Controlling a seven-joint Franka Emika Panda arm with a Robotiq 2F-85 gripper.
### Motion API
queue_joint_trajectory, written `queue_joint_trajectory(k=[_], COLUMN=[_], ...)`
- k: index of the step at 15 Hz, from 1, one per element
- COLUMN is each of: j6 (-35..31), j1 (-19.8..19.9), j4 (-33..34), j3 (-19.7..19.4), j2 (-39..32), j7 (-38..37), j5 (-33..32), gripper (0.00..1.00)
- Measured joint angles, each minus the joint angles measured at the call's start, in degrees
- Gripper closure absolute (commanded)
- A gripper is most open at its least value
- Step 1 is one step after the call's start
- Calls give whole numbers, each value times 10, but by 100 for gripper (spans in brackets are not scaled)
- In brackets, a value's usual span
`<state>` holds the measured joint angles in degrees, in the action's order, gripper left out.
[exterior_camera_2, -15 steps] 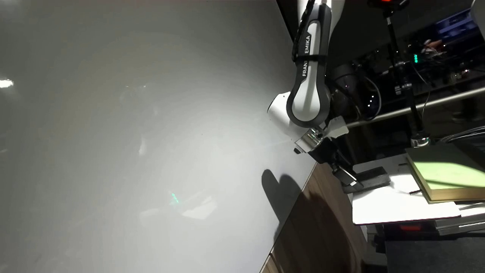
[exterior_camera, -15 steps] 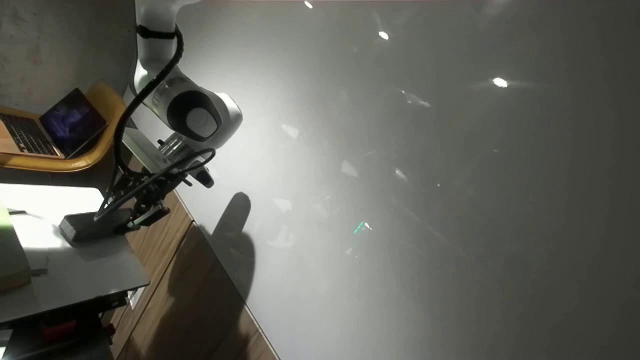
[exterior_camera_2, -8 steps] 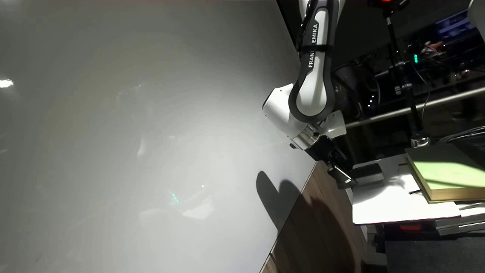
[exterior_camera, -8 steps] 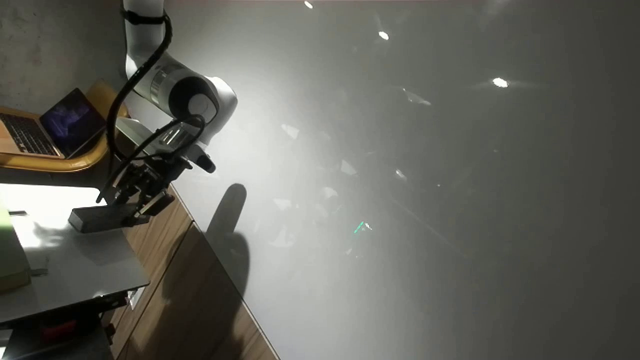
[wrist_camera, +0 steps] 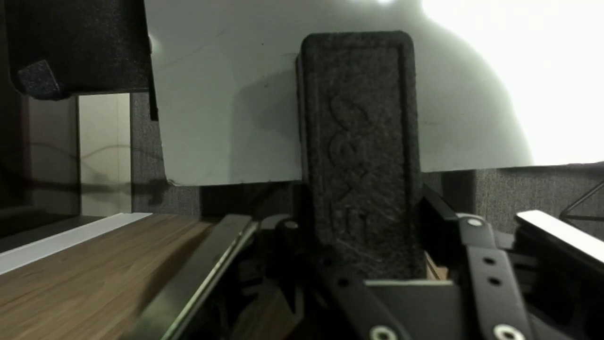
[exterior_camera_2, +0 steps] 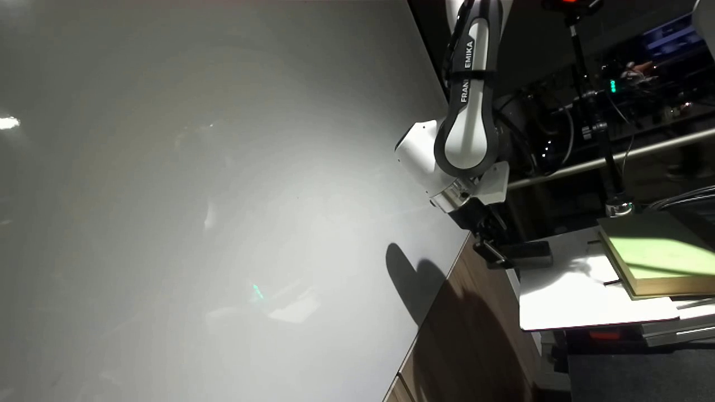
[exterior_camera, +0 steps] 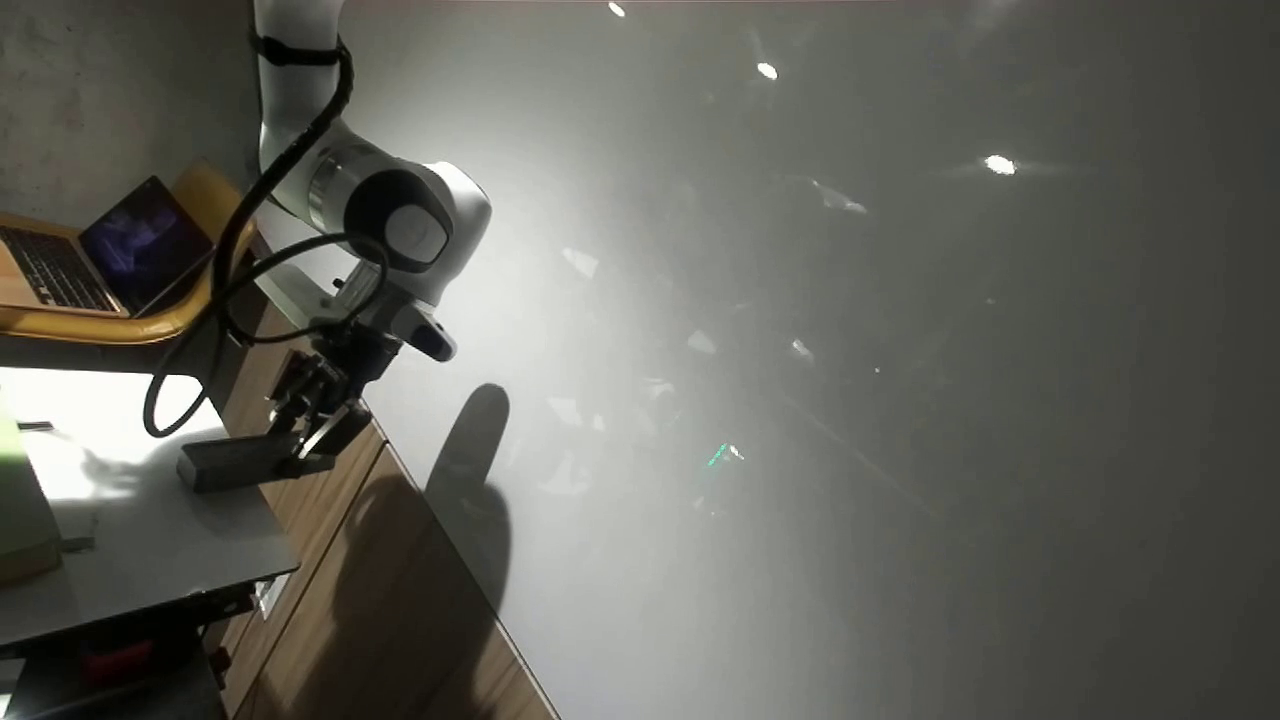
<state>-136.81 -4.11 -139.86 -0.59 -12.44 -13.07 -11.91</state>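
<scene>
A dark grey felt eraser [wrist_camera: 361,118] with letters pressed into its top reaches forward from my gripper [wrist_camera: 370,215] in the wrist view. The jaws press on its two long sides near the close end, so I am shut on it. In both exterior views the eraser [exterior_camera: 240,462] [exterior_camera_2: 528,255] sticks out from the gripper [exterior_camera: 300,435] [exterior_camera_2: 496,252] over the edge of a small white tabletop [exterior_camera: 200,540] [exterior_camera_2: 586,304]. Its shadow falls on that top in the wrist view, and it seems lifted off it. The eraser's underside is hidden.
A green-topped book [exterior_camera_2: 659,262] lies on the small white tabletop. Beside it is a large glossy grey board [exterior_camera: 800,400] with a wood-grain strip [exterior_camera: 400,600] along its edge. A laptop [exterior_camera: 140,240] rests on a yellow chair [exterior_camera: 150,325]. A cable loop [exterior_camera: 165,400] hangs by the arm.
The gripper and the eraser in its grip have moved away from the book, toward the wood-grain strip and the large board. The cable loop now hangs out wider. The grip has not changed.
</scene>
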Motion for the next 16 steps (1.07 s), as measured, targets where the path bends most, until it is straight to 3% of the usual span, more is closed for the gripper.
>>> queue_joint_trajectory(k=[8, 16], j6=[-1, 30], j1=[4, 12], j4=[-1, -1], j3=[13, 13], j2=[-2, -18], j7=[40, 79], j5=[111, 122], gripper=[69, 69])
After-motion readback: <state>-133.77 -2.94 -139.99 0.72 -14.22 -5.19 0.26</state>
